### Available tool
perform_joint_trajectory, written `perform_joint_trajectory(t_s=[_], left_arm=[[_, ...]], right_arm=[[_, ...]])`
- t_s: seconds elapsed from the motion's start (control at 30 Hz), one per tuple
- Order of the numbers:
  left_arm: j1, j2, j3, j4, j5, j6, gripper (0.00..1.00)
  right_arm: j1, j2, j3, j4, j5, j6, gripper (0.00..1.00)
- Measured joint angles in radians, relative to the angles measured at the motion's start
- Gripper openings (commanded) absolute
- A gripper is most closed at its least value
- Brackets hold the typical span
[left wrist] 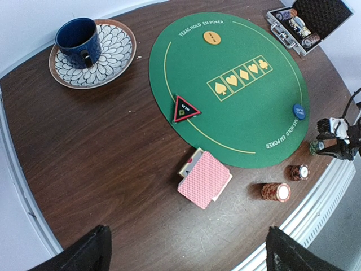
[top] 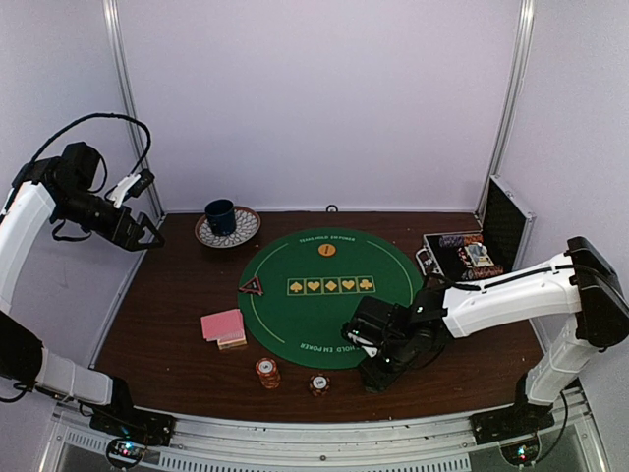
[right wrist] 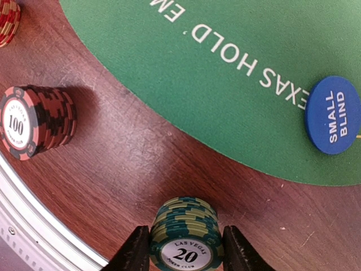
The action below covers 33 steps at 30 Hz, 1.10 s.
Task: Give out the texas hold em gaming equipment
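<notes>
My right gripper (right wrist: 185,255) is low over the wood at the mat's near edge, a finger pressed on each side of a green chip stack (right wrist: 185,234) marked 20. A red chip stack (right wrist: 36,120) and an orange chip stack (top: 266,372) stand to its left. The blue button (right wrist: 334,115) lies on the green mat (top: 329,295), along with the orange button (top: 327,250) and the triangular marker (top: 253,286). Pink-backed cards (top: 224,326) lie left of the mat. My left gripper (top: 147,236) hangs open, high at the far left, with nothing in it.
A dark blue cup (top: 220,214) sits on a patterned saucer (top: 243,232) at the back left. An open metal case (top: 462,254) with more chips stands at the back right. The table's metal front rail (top: 324,433) runs just in front of the chip stacks.
</notes>
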Motion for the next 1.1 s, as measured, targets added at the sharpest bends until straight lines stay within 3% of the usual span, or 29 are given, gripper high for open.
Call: perform_joint_trajectory(t_s=[0.2,0.67,0.87,1.1], left_arm=[[0.000,0.000,0.000,0.000,0.000,0.001,0.98],[0.000,-0.001,0.000,0.000,0.000,0.006,0.98],[0.000,-0.001,0.002,0.000,0.000,0.007,0.98],[0.000,-0.006,0.002,-0.001,0.000,0.010,0.98]], right_arm=[[0.000,0.000,0.000,0.002,0.003,-0.002,0.21],[-0.002,-0.005,0.045,-0.062,0.008,-0.005,0.02],[-0.050,-0.032,0.157,-0.121,0.007,-0.013,0.00],[-0.207,0.024,0.396,-0.185,0.035,-0.066,0.00]])
